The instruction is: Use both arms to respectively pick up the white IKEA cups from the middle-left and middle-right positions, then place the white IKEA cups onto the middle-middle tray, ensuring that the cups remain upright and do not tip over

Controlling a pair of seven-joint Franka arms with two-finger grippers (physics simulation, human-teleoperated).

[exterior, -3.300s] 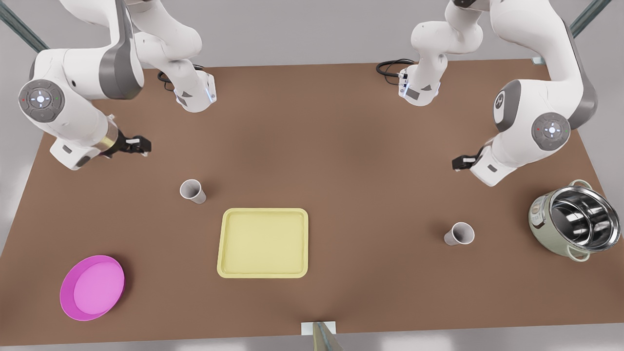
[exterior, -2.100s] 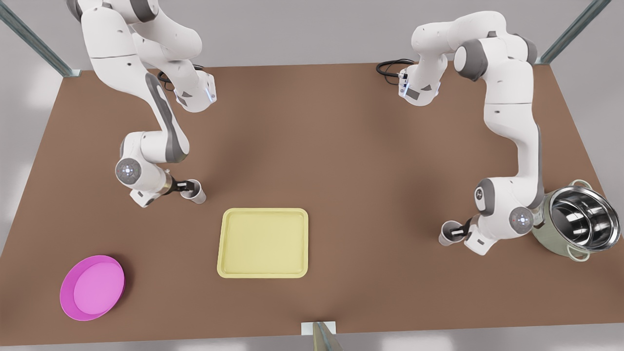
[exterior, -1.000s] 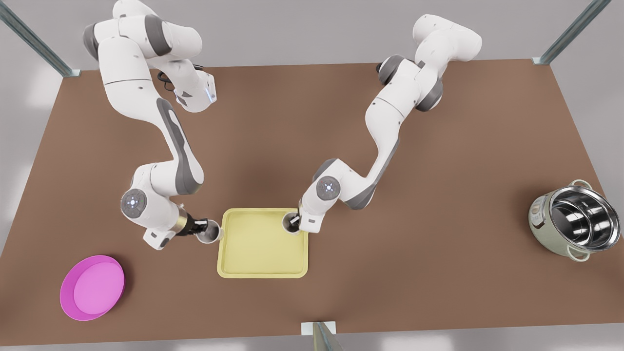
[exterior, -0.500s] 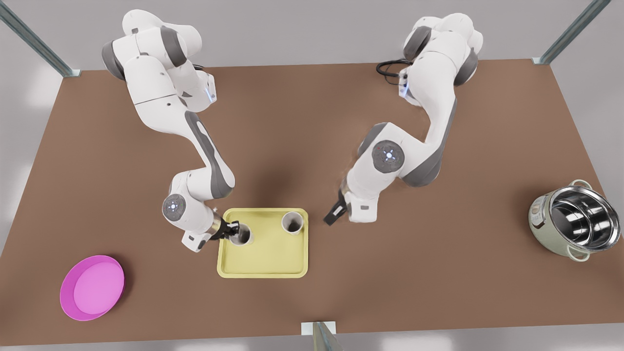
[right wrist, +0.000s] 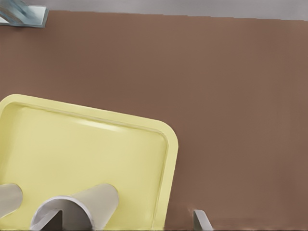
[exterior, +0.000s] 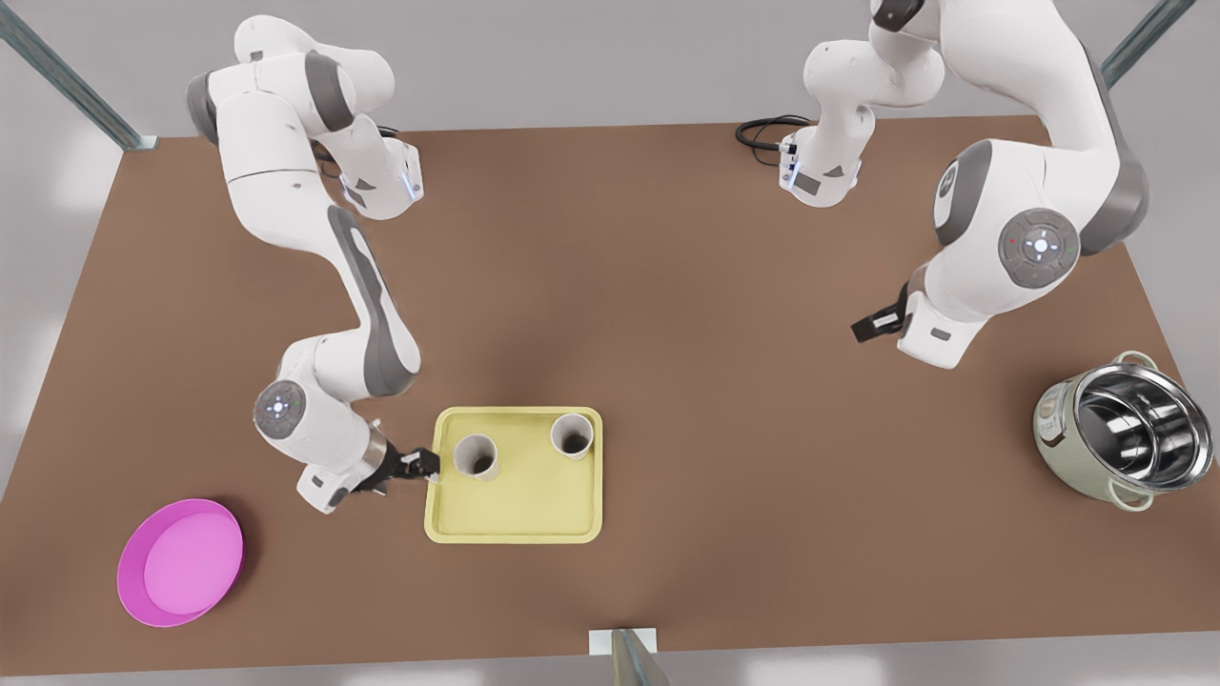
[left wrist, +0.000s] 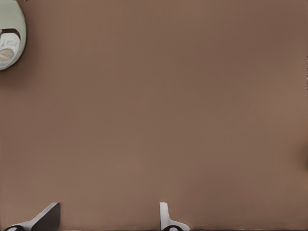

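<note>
Brown tabletop (exterior: 610,286) carries the pale yellow tray (exterior: 515,535) at its middle. Both white IKEA cups stand upright inside the tray near its far rim: one cup (exterior: 476,455) by the edge on the front view's left, the other cup (exterior: 572,435) toward the far corner on the front view's right. They are apart from each other, plain and tapered, with greyish insides.

The right gripper (exterior: 419,464) hovers just beside the tray's rim, close to the nearer cup, its fingers spread and holding nothing. The main risk is that a sideways or low move from here clips that light cup or the rim and tips it over; a straight pull back looks safest.

The left gripper (exterior: 869,327) waits well away, near the steel pot (exterior: 1120,429), its fingers also spread and empty.
</note>
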